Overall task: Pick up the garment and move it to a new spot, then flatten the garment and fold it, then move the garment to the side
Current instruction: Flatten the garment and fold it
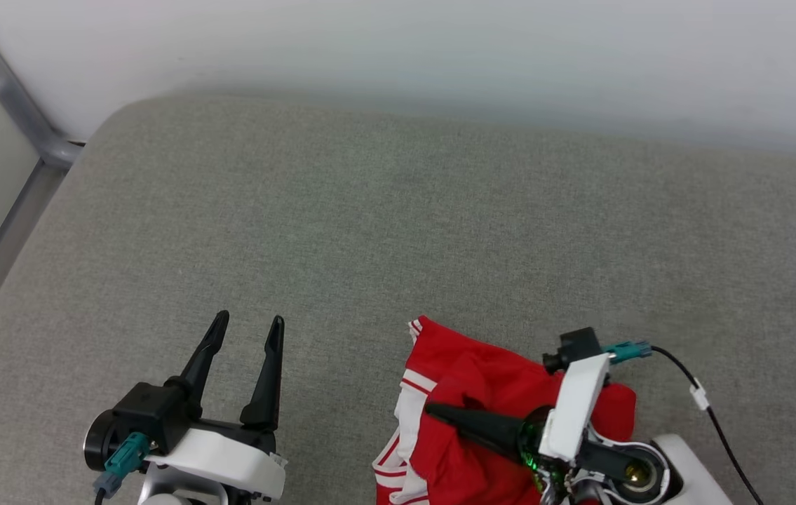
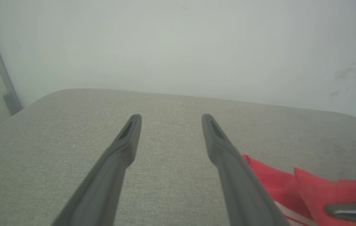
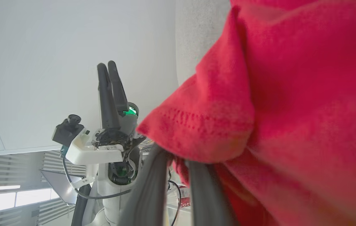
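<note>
Head view first: where is the garment [image 1: 471,393] lying?

— It is bunching in a red heap with white striped trim, wrapping over and around the right tool [image 1: 433,410], low on the grey surface [image 1: 398,210].

— Is that tool gripping it?

— Yes. Its fingers are pressing almost together. In the right wrist view the garment [image 3: 290,94] is sitting pinched between them and drooping over the tips of the right tool [image 3: 178,163]. Whether the heap is lifting off the surface, I cannot tell.

— And the other one?

— The left tool [image 1: 249,319] is standing wide open, holding nothing, with the garment well off to its right. In the left wrist view the garment [image 2: 290,185] is showing just past the right finger of the left tool [image 2: 171,117], and bare grey cloth is lying between the fingers.

— Farther out?

— A pale wall [image 1: 440,49] is rising beyond the surface, ahead of both tools.
</note>
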